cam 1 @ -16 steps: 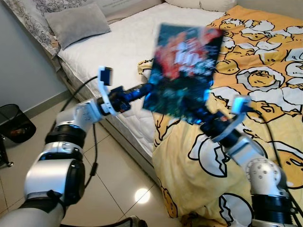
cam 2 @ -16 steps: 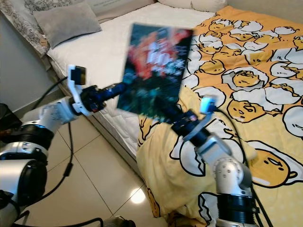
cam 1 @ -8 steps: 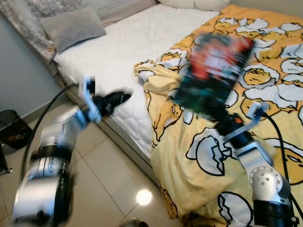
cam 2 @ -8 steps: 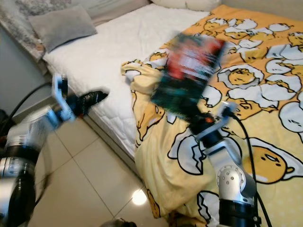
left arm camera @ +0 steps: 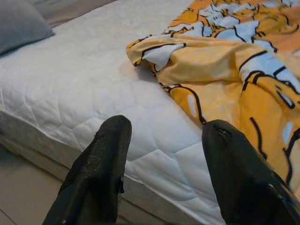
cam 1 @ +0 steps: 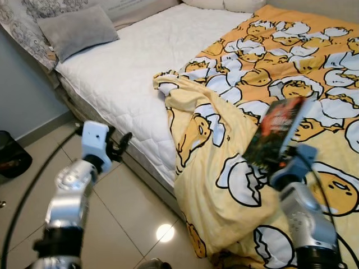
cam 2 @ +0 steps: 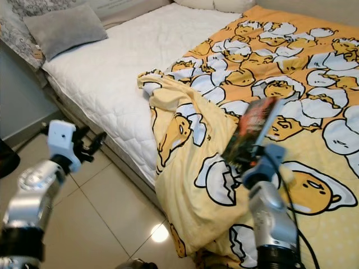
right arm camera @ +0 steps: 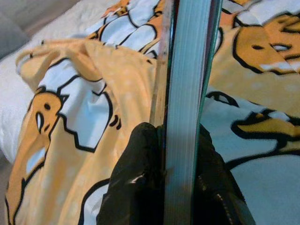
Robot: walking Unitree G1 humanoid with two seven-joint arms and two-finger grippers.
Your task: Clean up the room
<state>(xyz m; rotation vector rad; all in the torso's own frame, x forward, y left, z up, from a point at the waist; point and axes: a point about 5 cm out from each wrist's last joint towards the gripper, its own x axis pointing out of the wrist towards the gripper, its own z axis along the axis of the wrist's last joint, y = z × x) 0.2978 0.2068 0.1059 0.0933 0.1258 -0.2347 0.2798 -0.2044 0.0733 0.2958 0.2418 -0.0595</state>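
A: Where is the book (cam 1: 279, 132) now?

B: Pinched upright in the right gripper (right arm camera: 173, 140), edge-on to that wrist's camera, the jaws clamped on its lower edge. It hangs over the yellow egg-print duvet (cam 1: 314, 67) near the foot end of the bed (cam 1: 140, 73), just inside the bed's long edge.

A: What changed in the last second?

B: A second ago both arms held it up high, cover facing the head camera, the left gripper at its side edge. Now the left gripper (left arm camera: 161, 173) has let go and pulled back to the floor side of the bed, jaws wide apart with nothing between them, pointing at the bare white mattress (left arm camera: 84, 89). The right arm has swung the book down and turned it edge-on.

A: And for the tidying?

B: I judge the book has been passed to one arm for carrying, so the next step is probably to take it somewhere to put away. It is not set down yet.

A: Counts?

B: One book, one duvet rumpled at its turned-back corner, one grey pillow (cam 1: 78, 29) at the head-end corner, and a dark bin (cam 1: 11, 157) on the tiled floor (cam 1: 129, 207) beside the bed.
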